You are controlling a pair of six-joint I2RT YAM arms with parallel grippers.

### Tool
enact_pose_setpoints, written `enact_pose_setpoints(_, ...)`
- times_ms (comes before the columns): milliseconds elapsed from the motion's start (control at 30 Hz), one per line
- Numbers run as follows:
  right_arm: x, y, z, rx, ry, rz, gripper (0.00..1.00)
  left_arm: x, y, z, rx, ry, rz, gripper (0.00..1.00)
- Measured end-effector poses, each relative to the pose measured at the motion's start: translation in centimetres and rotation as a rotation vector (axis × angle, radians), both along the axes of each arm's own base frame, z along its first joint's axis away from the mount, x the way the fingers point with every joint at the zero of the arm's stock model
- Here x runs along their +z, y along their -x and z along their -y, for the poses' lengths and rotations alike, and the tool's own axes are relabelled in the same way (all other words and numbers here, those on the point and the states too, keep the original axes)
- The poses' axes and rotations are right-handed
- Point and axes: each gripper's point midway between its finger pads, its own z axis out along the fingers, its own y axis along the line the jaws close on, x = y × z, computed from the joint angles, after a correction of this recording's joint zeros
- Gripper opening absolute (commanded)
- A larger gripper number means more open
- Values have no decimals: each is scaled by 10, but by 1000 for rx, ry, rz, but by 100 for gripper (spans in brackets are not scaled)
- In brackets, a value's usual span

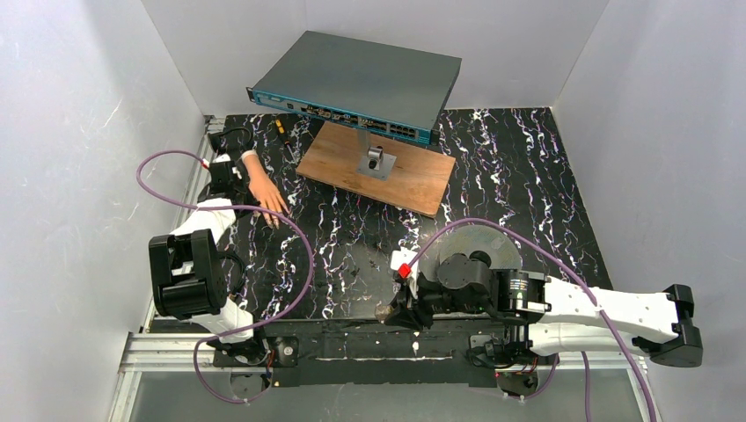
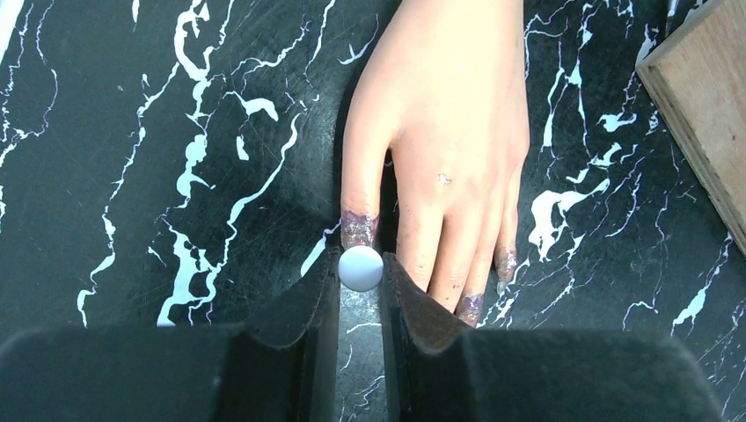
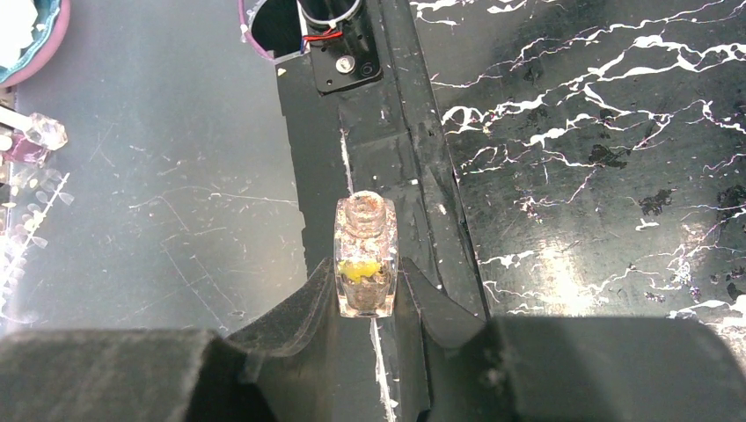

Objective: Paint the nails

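Left hand: both fingers closed almost fully on a pale round cap, seen end-on; whatever hangs below the cap is hidden. The cap sits just at the thumb tip of the mannequin hand; cannot tell whether they touch. The mannequin hand lies flat on the desk, back up, at the far-left part in the top view, its fingers pointing toward the left hand and its wrist stub away. The nails: thumb tip smeared purple, with similar purple smears on at least two other fingertips; nail outlines too small to make out. A small mark shows on the knuckle area. Right hand: fingers clamped on the sides of a small glass bottle, upright, neck open, murky inside with a yellow spot. It is held over the black strip at the desk's near edge, well apart from the mannequin hand. Further out: a wooden board just right of the mannequin hand, carrying a metal bracket. A grey network switch sits above it at the back. Purple cables loop across the marbled black top.
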Motion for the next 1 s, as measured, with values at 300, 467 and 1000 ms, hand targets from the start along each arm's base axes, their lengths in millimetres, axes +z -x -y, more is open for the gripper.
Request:
enact_pose_setpoints(300, 0, 2, 1, 1, 3, 3, 1, -1, 7, 1, -8, -3, -31, 0)
enact_pose_setpoints(467, -1, 2, 1, -1, 3, 5, 1, 17, 4, -3, 5, -28, 29, 0)
enact_pose_setpoints(1000, -2, 1, 2, -7, 5, 9, 1, 16, -10, -18, 63, -64, 89, 0)
